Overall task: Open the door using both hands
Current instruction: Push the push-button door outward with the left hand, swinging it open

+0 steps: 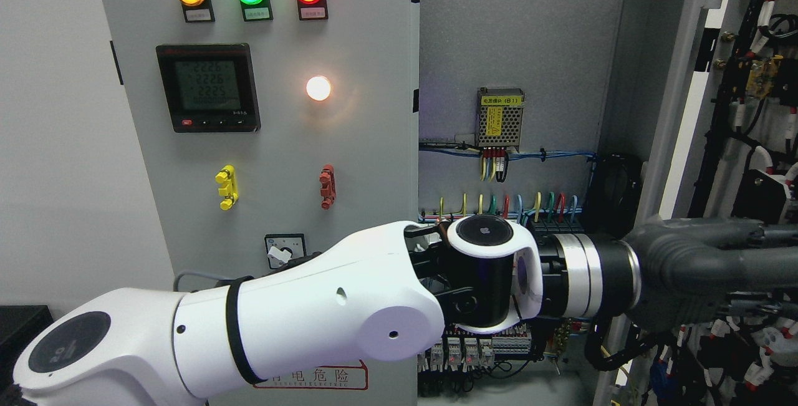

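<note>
The right cabinet door [686, 100] is already swung wide, its wiring exposed; the left hand [704, 269] is pressed against its edge, grip undeterminable; the left door [349, 163] remains shut.

The left hand [704, 262], dark grey, reaches across from the white arm to the right door [686, 82], which stands swung open. Behind the hand's wrist lies the cabinet interior [517, 50] with coloured wiring [499, 203].
</note>
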Tool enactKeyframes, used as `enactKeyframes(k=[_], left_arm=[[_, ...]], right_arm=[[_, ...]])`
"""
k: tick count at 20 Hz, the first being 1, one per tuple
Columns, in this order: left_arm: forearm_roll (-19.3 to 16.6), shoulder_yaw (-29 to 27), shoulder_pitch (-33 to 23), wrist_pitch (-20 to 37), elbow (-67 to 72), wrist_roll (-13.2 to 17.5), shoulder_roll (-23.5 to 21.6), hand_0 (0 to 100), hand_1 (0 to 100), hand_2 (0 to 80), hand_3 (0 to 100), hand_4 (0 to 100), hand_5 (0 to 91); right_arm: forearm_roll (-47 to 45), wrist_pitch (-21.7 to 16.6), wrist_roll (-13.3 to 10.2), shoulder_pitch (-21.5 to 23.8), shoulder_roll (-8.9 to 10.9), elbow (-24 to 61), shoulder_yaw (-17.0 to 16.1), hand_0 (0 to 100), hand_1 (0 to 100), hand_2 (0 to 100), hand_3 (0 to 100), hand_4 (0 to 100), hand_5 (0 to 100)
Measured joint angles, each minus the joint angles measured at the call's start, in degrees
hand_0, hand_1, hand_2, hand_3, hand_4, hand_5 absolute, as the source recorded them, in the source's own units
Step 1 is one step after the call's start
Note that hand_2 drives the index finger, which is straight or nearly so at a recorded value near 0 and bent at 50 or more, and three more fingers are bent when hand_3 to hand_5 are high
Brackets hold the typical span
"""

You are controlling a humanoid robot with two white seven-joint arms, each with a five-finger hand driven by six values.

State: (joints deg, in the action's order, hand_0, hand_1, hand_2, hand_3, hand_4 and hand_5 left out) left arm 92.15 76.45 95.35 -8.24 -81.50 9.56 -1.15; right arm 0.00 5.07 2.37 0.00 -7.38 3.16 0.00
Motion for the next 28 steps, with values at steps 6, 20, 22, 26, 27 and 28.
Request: enactKeyframes(k=[6,20,22,26,27,28], left_arm=[[-0.7,-0.2,-0.5,0.3,3.0,-1.6,4.7,12,56,0.0,0,0,0.0],[-1.6,-0.9,-0.8,0.1,7.2,-0.9,8.9,12,56,0.0,0,0,0.0],[-1.6,-1.5,-1.1,-0.7,7.3,0.0,8.1,12,56,0.0,0,0,0.0],[-1.6,-2.8,-2.7,-2.0,6.3,1.2,4.7,12,56,0.0,0,0,0.0],[-1.7,-3.1,-3.4,-2.3,5.7,1.2,3.5,12,56,0.0,0,0,0.0],[-1.7,-3.3,-4.2,-2.6,5.0,1.3,2.1,12,56,0.0,0,0,0.0]], right_arm=[[0.0,0.0,0.0,0.0,0.00,0.0,0.0,10,13,0,0,0,0],[0.0,0.0,0.0,0.0,0.00,0.0,0.0,10,13,0,0,0,0],[0.0,0.0,0.0,0.0,0.00,0.0,0.0,10,13,0,0,0,0],[0.0,0.0,0.0,0.0,0.00,0.0,0.0,10,13,0,0,0,0],[0.0,0.0,0.0,0.0,0.00,0.0,0.0,10,13,0,0,0,0],[0.0,0.0,0.0,0.0,0.00,0.0,0.0,10,13,0,0,0,0]])
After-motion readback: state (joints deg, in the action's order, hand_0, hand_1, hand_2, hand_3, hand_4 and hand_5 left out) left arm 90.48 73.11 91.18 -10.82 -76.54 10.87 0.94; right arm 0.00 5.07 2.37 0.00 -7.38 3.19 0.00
